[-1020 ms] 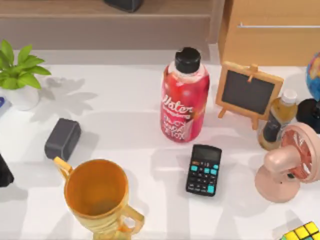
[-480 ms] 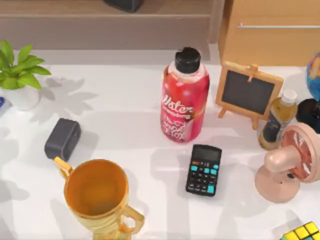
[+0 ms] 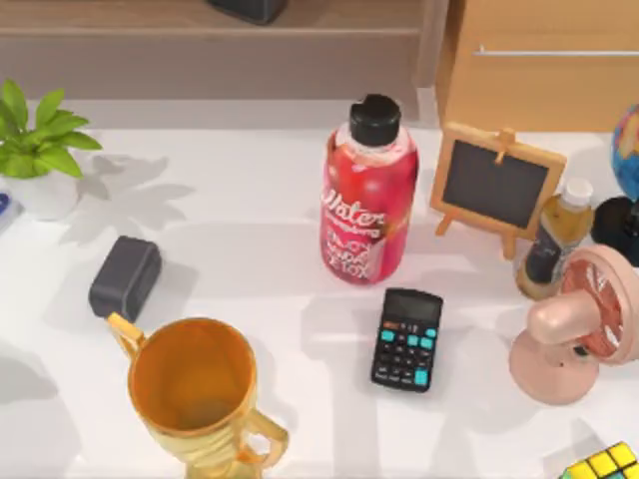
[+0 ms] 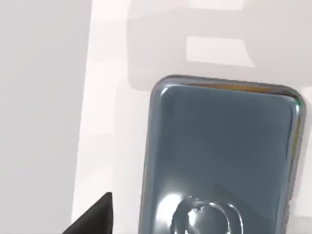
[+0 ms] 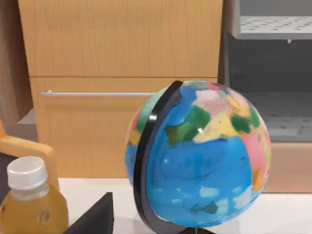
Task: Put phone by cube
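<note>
Slate-grey phone (image 4: 219, 161) flat beneath left wrist camera.

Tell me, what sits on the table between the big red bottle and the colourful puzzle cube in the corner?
In the top view, the black calculator lies between the red bottle and the cube; otherwise bare white table.

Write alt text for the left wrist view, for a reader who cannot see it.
A slate blue-grey phone lies flat on the white table, seen from close above, its glossy face and rounded corners taking up much of the frame. A dark tip of the left gripper's fingers juts in at the frame's edge, beside the phone and not touching it.
</note>
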You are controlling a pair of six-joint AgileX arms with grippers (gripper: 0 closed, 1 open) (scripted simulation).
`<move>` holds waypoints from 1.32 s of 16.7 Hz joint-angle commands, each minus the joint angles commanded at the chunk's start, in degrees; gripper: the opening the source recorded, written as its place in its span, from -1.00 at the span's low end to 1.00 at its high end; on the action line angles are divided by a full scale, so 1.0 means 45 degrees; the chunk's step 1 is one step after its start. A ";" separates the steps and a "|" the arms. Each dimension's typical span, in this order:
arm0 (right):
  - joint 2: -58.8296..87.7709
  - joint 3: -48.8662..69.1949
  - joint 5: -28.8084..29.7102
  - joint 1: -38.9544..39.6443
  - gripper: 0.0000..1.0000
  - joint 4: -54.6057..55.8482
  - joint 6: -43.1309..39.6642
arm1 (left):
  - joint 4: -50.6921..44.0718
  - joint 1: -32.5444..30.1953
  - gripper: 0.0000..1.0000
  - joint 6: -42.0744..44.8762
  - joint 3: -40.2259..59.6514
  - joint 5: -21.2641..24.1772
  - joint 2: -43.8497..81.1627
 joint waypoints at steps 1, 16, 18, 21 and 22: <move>0.0000 0.0000 0.0000 0.0000 1.00 0.0000 0.0000 | -0.0368 0.0318 1.00 0.0527 0.0266 -0.0061 0.0820; 0.0000 0.0000 0.0000 0.0000 1.00 0.0000 0.0000 | -0.0388 0.1307 1.00 0.2427 0.0562 -0.0349 0.3713; 0.0000 0.0000 0.0000 0.0000 1.00 0.0000 0.0000 | 0.0444 0.1311 1.00 0.2438 0.0222 -0.0348 0.4143; 0.0000 0.0000 0.0000 0.0000 1.00 0.0000 0.0000 | 0.0866 0.1318 1.00 0.2449 0.0012 -0.0347 0.4422; 0.0000 0.0000 0.0000 0.0000 1.00 0.0000 0.0000 | 0.0866 0.1318 1.00 0.2449 0.0012 -0.0347 0.4422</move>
